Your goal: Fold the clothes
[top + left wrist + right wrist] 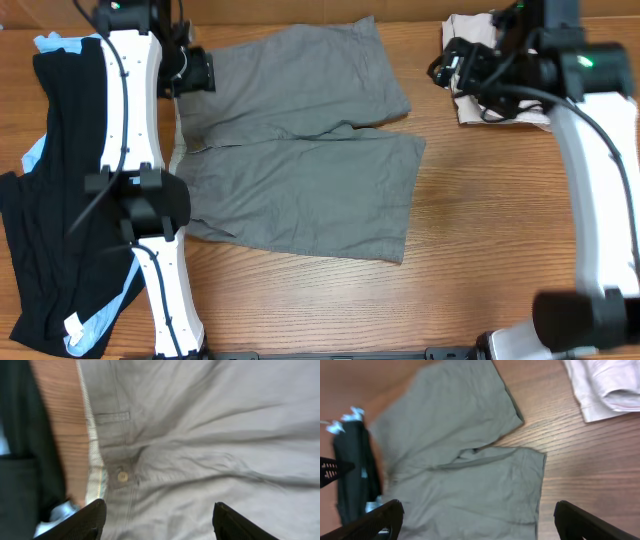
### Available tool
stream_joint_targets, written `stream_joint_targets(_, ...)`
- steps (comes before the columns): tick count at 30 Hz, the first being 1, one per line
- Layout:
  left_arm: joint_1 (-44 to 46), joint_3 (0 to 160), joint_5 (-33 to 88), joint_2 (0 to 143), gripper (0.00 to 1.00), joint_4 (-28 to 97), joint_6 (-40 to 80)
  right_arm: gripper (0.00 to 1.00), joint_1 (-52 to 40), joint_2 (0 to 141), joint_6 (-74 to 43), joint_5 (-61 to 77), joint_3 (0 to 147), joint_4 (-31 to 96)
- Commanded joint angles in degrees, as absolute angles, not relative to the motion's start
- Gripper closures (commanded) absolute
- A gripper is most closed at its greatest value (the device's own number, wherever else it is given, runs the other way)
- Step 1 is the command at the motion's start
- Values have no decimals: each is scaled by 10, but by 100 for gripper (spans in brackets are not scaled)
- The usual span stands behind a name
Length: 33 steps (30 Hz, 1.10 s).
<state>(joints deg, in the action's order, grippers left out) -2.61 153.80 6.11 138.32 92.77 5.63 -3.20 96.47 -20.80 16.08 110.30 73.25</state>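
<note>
The grey shorts (300, 150) lie spread flat on the wooden table, waistband to the left, both legs pointing right. My left gripper (195, 72) is open and empty above the waistband's far end. In the left wrist view the shorts (210, 435) fill the frame, with a button (122, 476) and the paler waistband lining (95, 460) showing; the open jaws (159, 520) hover over the fabric. My right gripper (450, 68) is open and empty, up at the far right, off the shorts. The right wrist view shows most of the shorts, cut off at the bottom edge.
Black and light-blue garments (50, 200) lie heaped at the left edge under my left arm. Folded pale beige shorts (490, 90) sit at the far right, also in the right wrist view (605, 385). Bare wood (480, 230) lies right of and in front of the shorts.
</note>
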Motion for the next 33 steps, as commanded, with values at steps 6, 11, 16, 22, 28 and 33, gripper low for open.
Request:
stream_joint_targets(6,12,1607,35,1243,28,968,51,0,-37,842,-228,124,1125,836)
stream_joint_targets(11,36,1587,16,1164,3,968,51,0,-39,807,-230,124,1125,903)
stream_joint_targets(16,46,1522,12,1082,0,968,60,0,-69,784,-255,100,1124,965)
stream_joint_targets(22,45,1367,-20,999,0,968,94,0,-150,726,-377,-1,1057,960)
stream_joint_targets(28,45,1233,-91,933,0,968,167,0,-239,678,-453,-10,914,893)
stream_joint_targets(33,45,1117,-96,883,0,946,192,0,-284,675,-527,-8,794,831)
